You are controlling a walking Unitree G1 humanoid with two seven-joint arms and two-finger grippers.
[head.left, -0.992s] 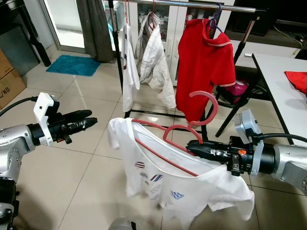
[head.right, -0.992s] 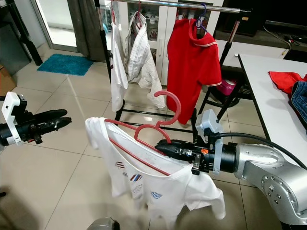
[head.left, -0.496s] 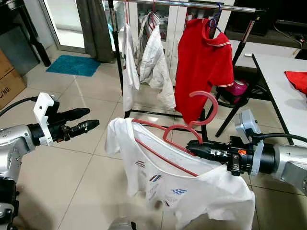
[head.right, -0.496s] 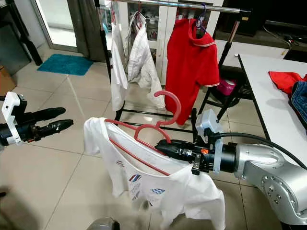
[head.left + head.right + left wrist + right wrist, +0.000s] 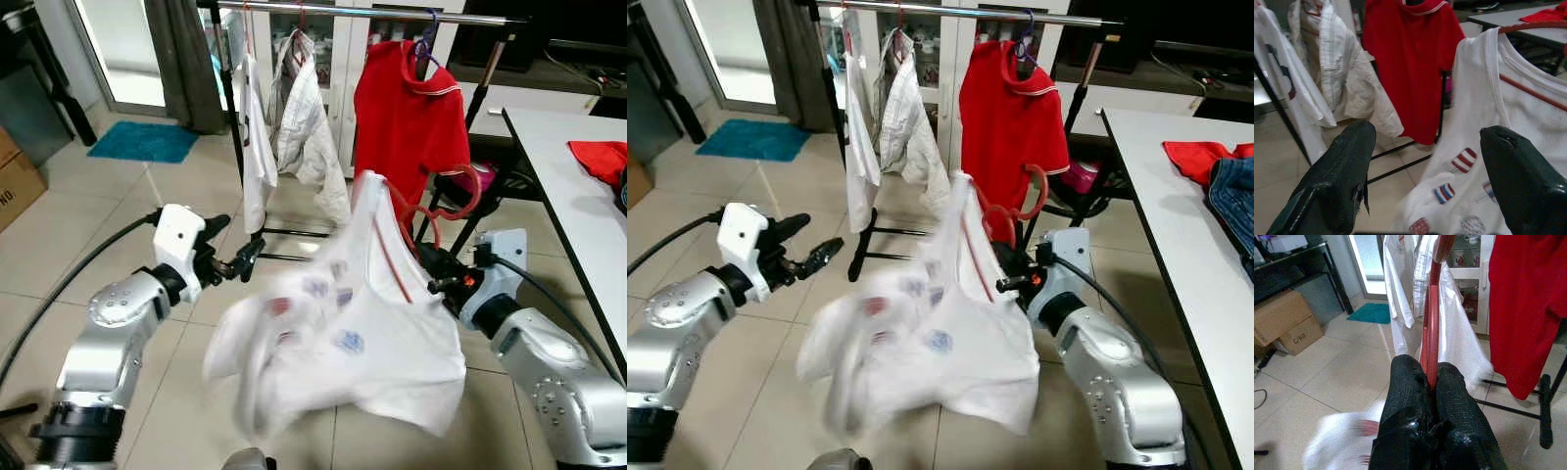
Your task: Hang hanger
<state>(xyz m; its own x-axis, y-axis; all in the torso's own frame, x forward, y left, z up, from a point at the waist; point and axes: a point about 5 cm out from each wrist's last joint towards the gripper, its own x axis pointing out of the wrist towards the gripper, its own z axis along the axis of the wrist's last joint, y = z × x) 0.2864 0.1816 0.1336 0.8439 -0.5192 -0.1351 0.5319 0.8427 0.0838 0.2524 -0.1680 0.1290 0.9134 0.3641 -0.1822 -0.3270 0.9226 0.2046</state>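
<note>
The right gripper (image 5: 1431, 382) is pinching the red hanger (image 5: 1432, 328) tight between its two black fingers, and the hanger is standing almost upright in the grip, its hook (image 5: 460, 194) curling in front of the red shirt (image 5: 411, 122) that is hanging on the clothes rail (image 5: 372, 12). A white T-shirt (image 5: 353, 333) with small coloured prints is draped on the hanger and is hanging low in the space between the two arms, well below the rail; its lower part is looking blurred. The left gripper (image 5: 238, 258) is reaching in from the robot's left with its fingers (image 5: 1339, 176) spread wide and nothing between them, pointing at the T-shirt from just beside its edge; whether it is touching the cloth cannot be told. On the rail, to the left of the red shirt, a white shirt (image 5: 312, 137) and another white garment (image 5: 255, 147) are hanging. The rail's black stand is resting on a pale tiled floor (image 5: 88, 235), where a blue mat (image 5: 143, 141) is lying near the curtain (image 5: 181, 64). At the right, a white desk (image 5: 578, 196) is carrying a red cloth (image 5: 600, 157) and folded jeans (image 5: 1234, 191).
</note>
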